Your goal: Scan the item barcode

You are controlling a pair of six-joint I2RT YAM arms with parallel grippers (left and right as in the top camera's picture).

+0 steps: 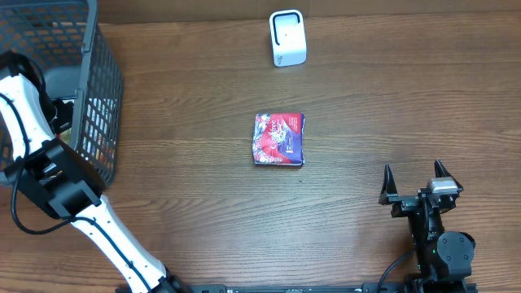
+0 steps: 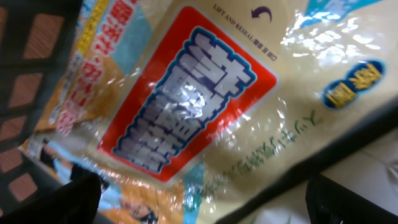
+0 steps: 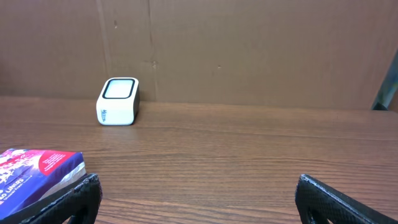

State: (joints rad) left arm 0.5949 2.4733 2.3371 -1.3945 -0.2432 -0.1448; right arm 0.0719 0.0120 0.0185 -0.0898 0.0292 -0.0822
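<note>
My left gripper (image 2: pixel 211 200) is down inside the black wire basket (image 1: pixel 102 98) and stands open. Its dark fingertips (image 2: pixel 74 200) frame a glossy cream snack bag (image 2: pixel 205 93) with a red label, very close below, and nothing is between them. In the overhead view this gripper's black body shows at the basket. A red and purple packet (image 1: pixel 279 139) lies flat mid-table and shows at the left edge of the right wrist view (image 3: pixel 37 171). The white barcode scanner (image 1: pixel 287 38) stands at the back, also seen from the right wrist (image 3: pixel 118 101). My right gripper (image 1: pixel 413 172) rests open and empty at the front right.
The basket fills the table's back left corner, with my white left arm (image 1: pixel 32 155) bent over its rim. A brown cardboard wall (image 3: pixel 249 50) closes off the far side of the wooden table (image 1: pixel 391 98).
</note>
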